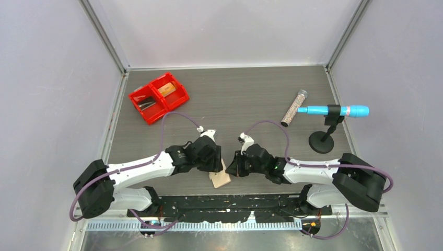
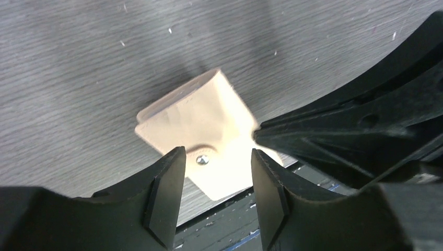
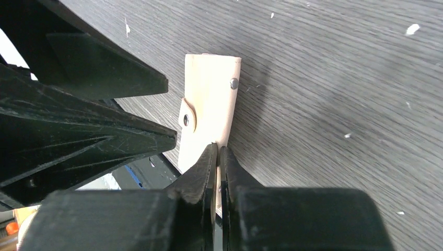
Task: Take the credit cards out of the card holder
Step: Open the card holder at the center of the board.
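Note:
The tan card holder (image 1: pixel 220 179) lies folded near the table's front edge, between the two arms. In the left wrist view the card holder (image 2: pixel 198 117) sits under my left gripper (image 2: pixel 217 167). Its jaws stand apart on either side of the snap tab (image 2: pixel 202 159) and clamp nothing. My right gripper (image 3: pixel 218 151) is shut on the near edge of the card holder (image 3: pixel 209 102), pinching the leather between its pads. Its dark fingers (image 2: pixel 360 128) reach in from the right in the left wrist view. The credit cards are hidden.
A red two-compartment bin (image 1: pixel 158 97) with small items stands at the back left. A glitter tube (image 1: pixel 294 108) and a blue marker (image 1: pixel 334 111) on a black stand (image 1: pixel 321 142) are at the right. The holder is just behind the table's front edge (image 2: pixel 261 180).

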